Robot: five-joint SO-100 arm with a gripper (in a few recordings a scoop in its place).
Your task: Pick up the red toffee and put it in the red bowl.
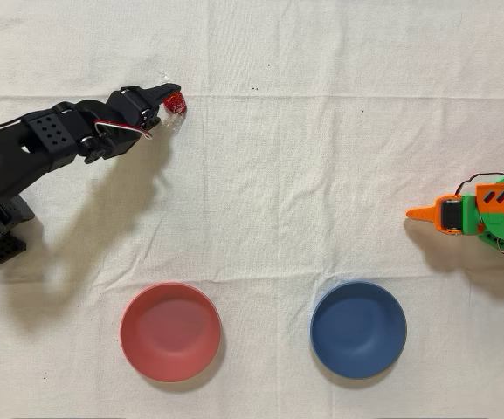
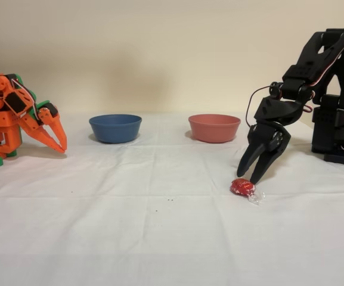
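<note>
White cloth covers the counter (image 2: 160,238), with a plain wall behind.
In the fixed view the red bowl (image 2: 214,127) is seen left of the claw (image 2: 250,176), spread open over the red toffee (image 2: 242,187). Light, slippery foil is judged best pinched across its firm middle, not the twisted ends.

Your black arm (image 2: 329,89) stands at the right edge of the fixed view, its base planted on the desk, upper links rising and folding forward, then bending down at the wrist. Your gripper (image 2: 250,173) points downward in the lower right of that frame, fingers (image 2: 265,161) spread slightly in a narrow V, tips just above the desk. In the overhead view, the arm reaches from the left edge toward the upper left, gripper (image 1: 169,96) extended rightward, with white and red wires looping at the wrist.
</note>
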